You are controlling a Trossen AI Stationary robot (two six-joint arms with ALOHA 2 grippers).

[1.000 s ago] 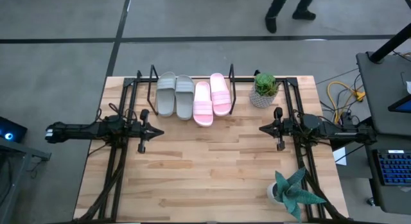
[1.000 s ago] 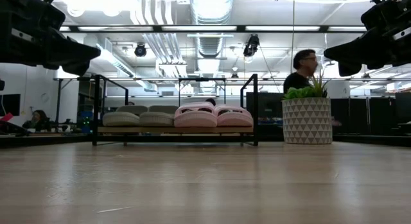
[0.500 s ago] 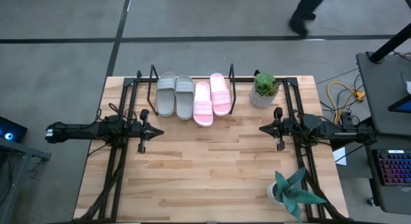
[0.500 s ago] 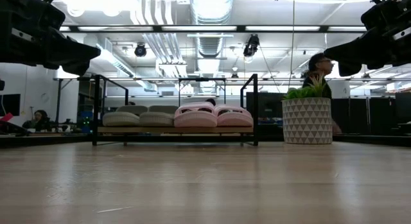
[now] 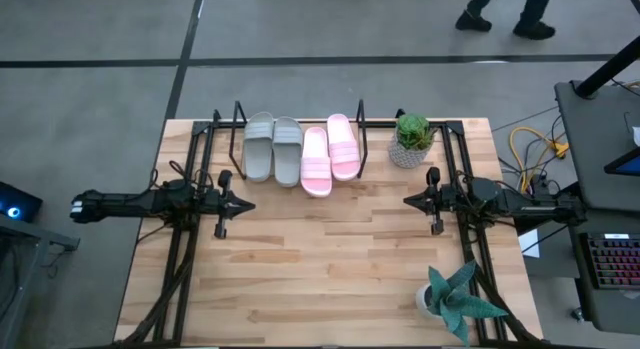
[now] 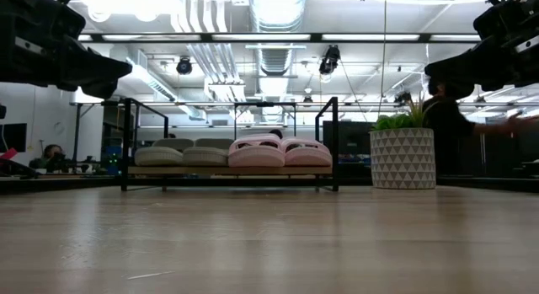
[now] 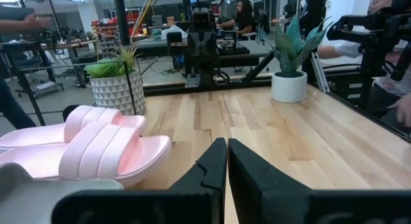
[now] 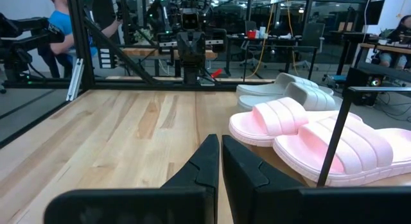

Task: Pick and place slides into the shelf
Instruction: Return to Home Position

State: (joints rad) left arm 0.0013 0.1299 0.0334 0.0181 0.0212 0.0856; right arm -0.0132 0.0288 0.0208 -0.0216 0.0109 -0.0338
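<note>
1. A low black wire-frame shelf with a light wood base (image 6: 336, 142) stands at the far middle of the pale wooden desk (image 5: 330, 259).
2. Two grey wide-strap slides (image 5: 260, 149) lie on its left half, with two pale pink slides (image 5: 316, 164) just beside them on the right.
3. The left pincer (image 5: 245, 205) hovers above the desk's left side, its fingers pressed together.
4. The right pincer (image 5: 408, 200) hovers at the right, facing it, fingers likewise together.
</note>
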